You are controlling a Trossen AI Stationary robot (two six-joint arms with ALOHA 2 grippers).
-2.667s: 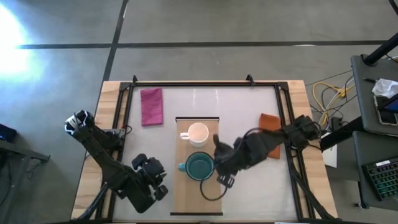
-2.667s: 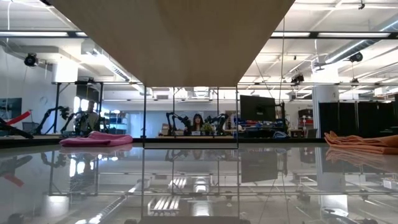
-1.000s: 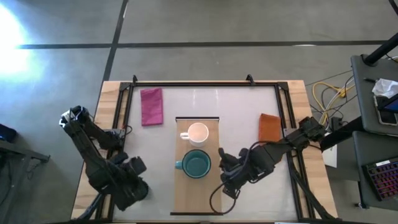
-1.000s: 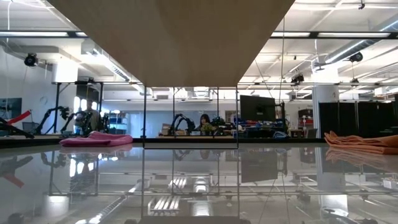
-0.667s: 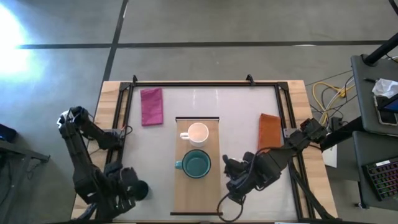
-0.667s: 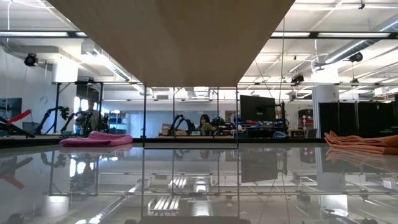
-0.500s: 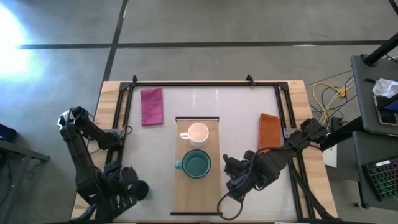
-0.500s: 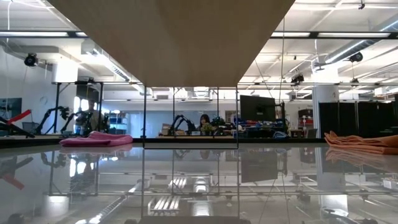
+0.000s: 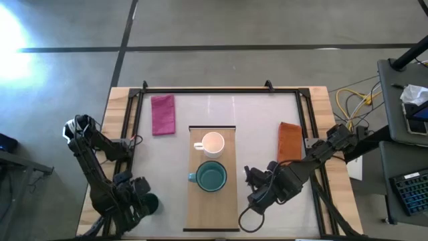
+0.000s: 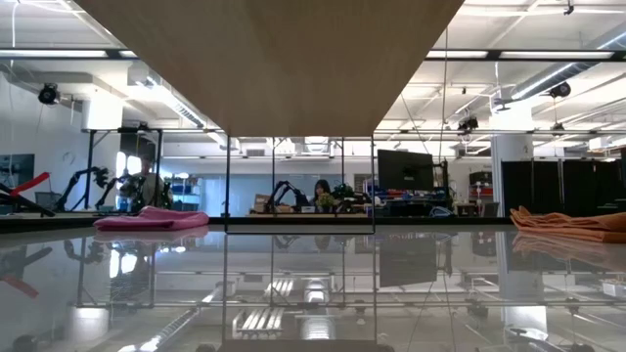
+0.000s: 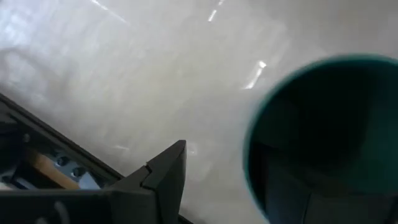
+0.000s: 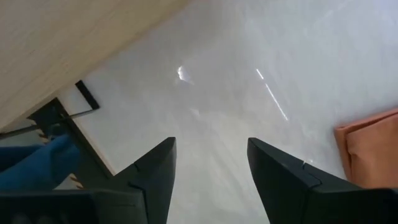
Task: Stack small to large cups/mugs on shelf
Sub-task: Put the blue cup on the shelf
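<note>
The light-wood shelf (image 9: 229,201) lies in the middle of the table. The cream-white mug (image 9: 213,143) and the teal mug (image 9: 212,177) stand upright on it, apart, the teal one nearer. The small dark green cup (image 9: 149,203) stands mouth up on the table near the front left. My left gripper (image 9: 136,201) is at this cup (image 11: 323,137), open: one finger (image 11: 163,177) stands outside it, clear of the wall. My right gripper (image 12: 211,180) hangs open over bare table right of the shelf (image 12: 62,43), nothing between its fingers. My left gripper comes at the small dark green cup from above. A dark shape inside the cup's mouth (image 11: 280,186) may be its other finger. I cannot tell whether it touches the cup's wall.
A pink folded cloth (image 9: 163,114) lies at the far left and an orange one (image 9: 289,142) at the right, next to the right arm. A black frame (image 9: 214,90) runs round the table. Bare table lies on both sides of the shelf.
My left gripper has gone toward the table's near left corner, and the dark green cup now shows beside it on the table. My right gripper has drawn back a little from the shelf toward the table's right edge.
</note>
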